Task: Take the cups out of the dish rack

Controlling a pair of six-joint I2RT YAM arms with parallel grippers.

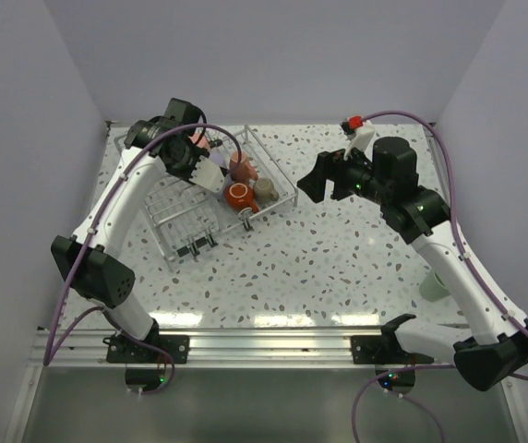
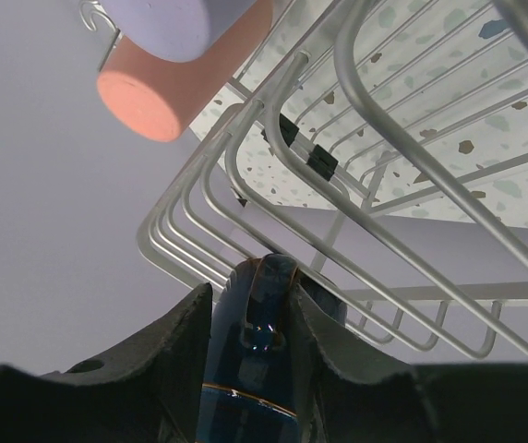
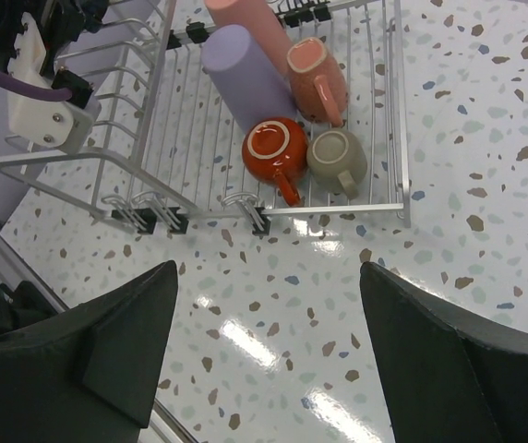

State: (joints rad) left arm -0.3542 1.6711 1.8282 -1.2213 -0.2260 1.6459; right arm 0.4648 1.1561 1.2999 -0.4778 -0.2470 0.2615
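The silvery wire dish rack (image 1: 186, 214) stands at the left middle of the table. In the right wrist view, its right section (image 3: 395, 111) holds a lavender tumbler (image 3: 244, 74), a pink tumbler (image 3: 250, 23), a salmon cup (image 3: 315, 69), an orange-red cup (image 3: 273, 148) and a beige cup (image 3: 336, 159). My left gripper (image 1: 195, 152) is over the rack's far left part. In its wrist view, the left gripper (image 2: 250, 288) is closing on the rim of a dark blue-black cup (image 2: 264, 318). My right gripper (image 1: 315, 180) hangs open and empty above the table right of the rack, and it also shows in its wrist view (image 3: 269, 268).
A mint-green tumbler (image 1: 433, 284) stands on the table at the right, partly behind the right arm. Grey walls close in the table at the back and both sides. The speckled tabletop (image 1: 319, 258) lies in front of the rack.
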